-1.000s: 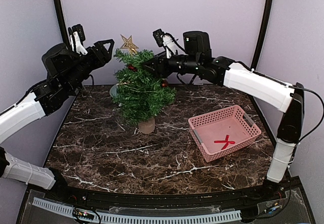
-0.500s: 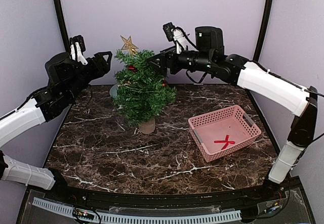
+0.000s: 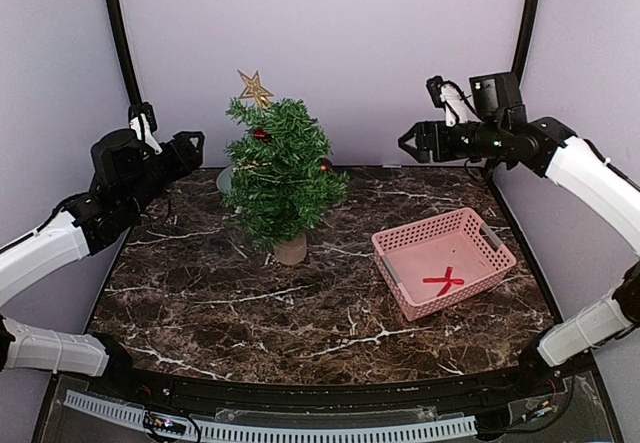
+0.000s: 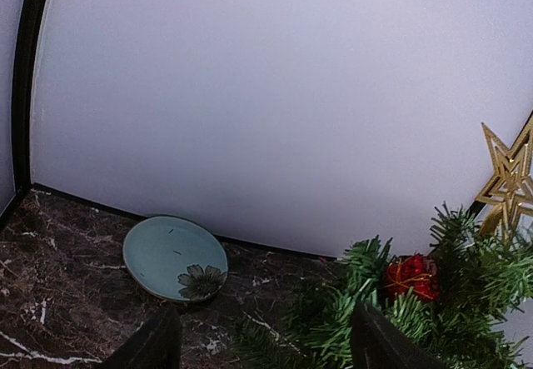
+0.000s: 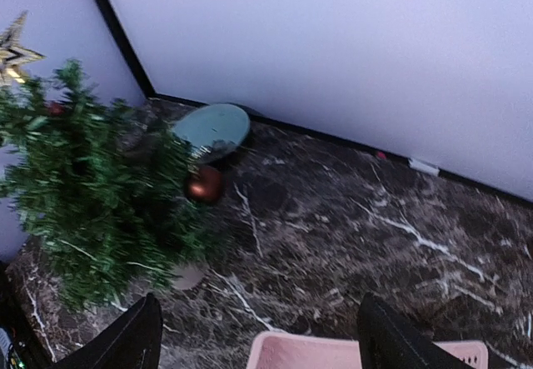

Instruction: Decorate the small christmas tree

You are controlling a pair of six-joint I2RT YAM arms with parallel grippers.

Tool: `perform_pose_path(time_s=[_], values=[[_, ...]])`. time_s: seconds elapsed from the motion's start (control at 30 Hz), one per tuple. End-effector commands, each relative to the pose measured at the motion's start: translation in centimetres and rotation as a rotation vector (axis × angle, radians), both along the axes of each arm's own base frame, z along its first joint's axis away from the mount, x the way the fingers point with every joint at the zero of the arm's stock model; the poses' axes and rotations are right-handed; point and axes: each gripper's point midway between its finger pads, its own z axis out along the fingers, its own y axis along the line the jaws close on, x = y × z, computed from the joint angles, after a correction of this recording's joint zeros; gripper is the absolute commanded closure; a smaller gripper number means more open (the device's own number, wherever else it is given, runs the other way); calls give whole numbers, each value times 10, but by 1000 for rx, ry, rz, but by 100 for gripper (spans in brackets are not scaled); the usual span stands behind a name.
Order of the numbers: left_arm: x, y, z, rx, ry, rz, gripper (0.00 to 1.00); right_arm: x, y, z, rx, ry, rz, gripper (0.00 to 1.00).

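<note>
While one left gripper [image 3: 192,146] and one right gripper [image 3: 408,144] hang released and empty, one small christmas tree [image 3: 280,178] stands rear-centre on the counter [image 3: 200,293], carrying one gold star [image 3: 254,88] and two red ornaments [image 3: 262,135]; one pink basket [image 3: 420,225] holds one red bow [image 3: 443,281].

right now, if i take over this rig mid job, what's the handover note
Left end effector: open, empty, hovering left of the tree.
Right end effector: open, empty, in the air to the tree's right.
The small green bristly christmas tree stands upright on the dark marble table, left of centre.
Done: gold star on top, red ornament near the top, dark red ball on one side.
Left: a red ribbon bow lies in the pink plastic basket, probably next to hang.
</note>
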Motion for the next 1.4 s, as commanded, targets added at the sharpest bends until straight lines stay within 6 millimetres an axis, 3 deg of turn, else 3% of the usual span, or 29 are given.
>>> perform_pose_path(time_s=[0.0,0.13,0.33,0.67,0.97,1.1,1.23,1.37], values=[[-5,6,-10,-28,14,1,29,-23,-50,-109,-252,374,-126,23],[-3,4,-23,-28,25,-13,28,-36,-82,-168,-335,570,-178,35],[-3,7,-37,-23,32,-13,28,-50,-109,-239,-474,756,-208,55],[0,16,-52,-58,40,-18,29,-60,-127,-308,-625,902,-247,63],[4,23,-53,-85,38,-3,29,-71,-132,-344,-662,982,-250,65],[4,28,-54,-88,32,15,29,-71,-128,-353,-656,1006,-229,84],[7,29,-58,-92,40,15,30,-53,-122,-337,-648,948,-214,98],[9,28,-58,-94,42,6,30,-27,-108,-297,-664,813,-202,100]])
